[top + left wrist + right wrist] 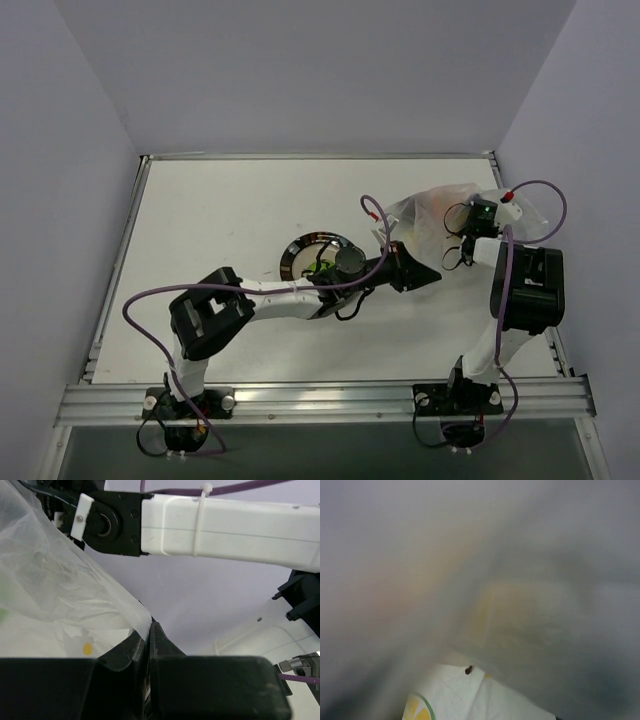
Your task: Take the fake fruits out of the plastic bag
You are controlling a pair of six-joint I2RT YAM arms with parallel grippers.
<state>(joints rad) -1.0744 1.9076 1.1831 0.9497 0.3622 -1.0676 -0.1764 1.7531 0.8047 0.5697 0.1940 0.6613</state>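
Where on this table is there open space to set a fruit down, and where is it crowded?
Bare tabletop lies left of the metal plate, along the far edge behind it, and at the middle of the near edge. Crowded on the right, where the plastic bag, the left gripper pinching it and the right gripper meet.

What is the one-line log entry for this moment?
left hand: shut on plastic bag edge | right hand: at bag, state unclear | green fruit: on plate
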